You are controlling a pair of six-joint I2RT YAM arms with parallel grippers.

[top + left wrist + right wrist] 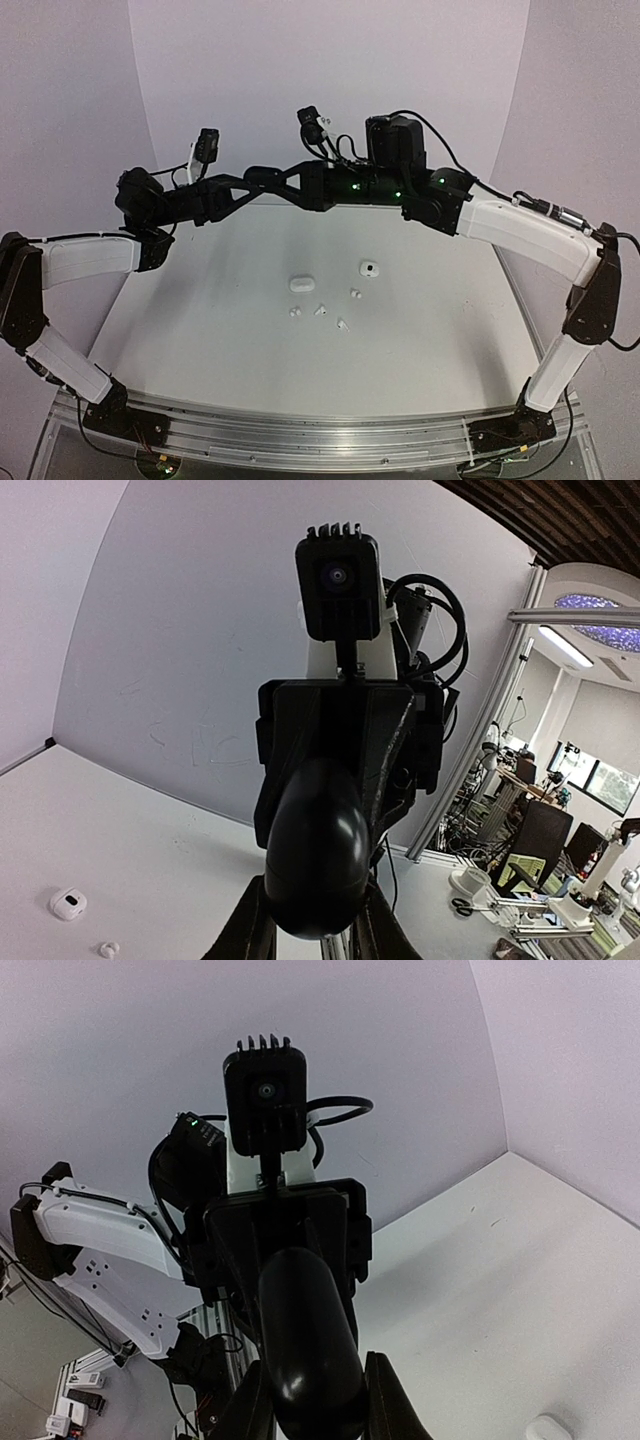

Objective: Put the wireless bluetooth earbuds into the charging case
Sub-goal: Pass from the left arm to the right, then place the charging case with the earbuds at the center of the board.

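Left gripper [312,935] and right gripper [315,1410] raised above the far edge of the table [200,330], meeting tip to tip. Left fingers [250,932] and right fingers [385,1400] each set either side of the same rounded black object; clamped or merely around it, impossible to tell. About midway between near and far edges: 4 white earbuds [321,310] lying loose, well apart from both grippers. Just beyond them toward the far edge, 2 white charging cases: oblong case [303,284], square case [369,269] with a dark spot.
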